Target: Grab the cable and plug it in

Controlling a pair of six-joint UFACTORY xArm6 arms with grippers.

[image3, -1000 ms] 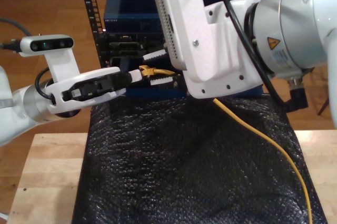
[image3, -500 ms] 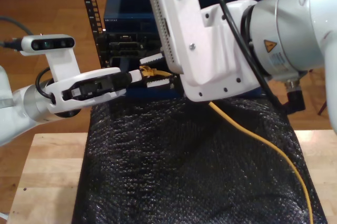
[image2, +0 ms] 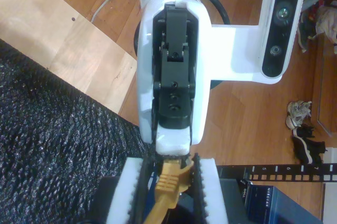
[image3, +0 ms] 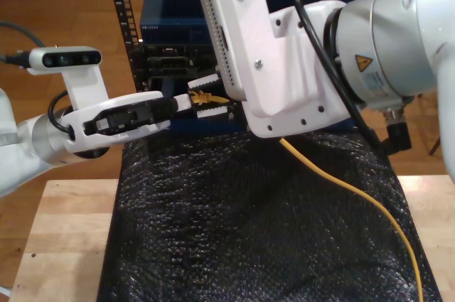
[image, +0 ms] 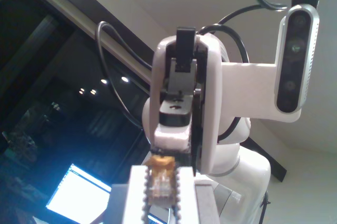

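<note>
Cable [image3: 353, 193]: yellow, its plug end is held up in the air over the far edge of the black padded mat [image3: 242, 238], just in front of the blue rack unit [image3: 170, 21]. The two tools meet at that end. The rest of the cable comes out from under the big arm on the exterior view's right, then runs across the mat toward the near right corner of that view.

First tool [image: 160, 177]: on the arm coming in from the exterior view's left [image3: 183, 103]. Its fingers are narrow and pinch the clear plug [image: 159, 188] between the ribbed white pads [image: 137, 192].

Second tool [image2: 171, 165]: on the large arm on the exterior view's right [image3: 210, 94]. It is narrow too, its toothed fingers [image2: 206, 187] still closing on the yellow boot [image2: 169, 179] just behind the plug, and the cable trails back between them.

The tools face each other nose to nose, almost touching. The mat covers the middle of the wooden bench [image3: 64, 238]. Whether the plug touches the rack unit cannot be told.
</note>
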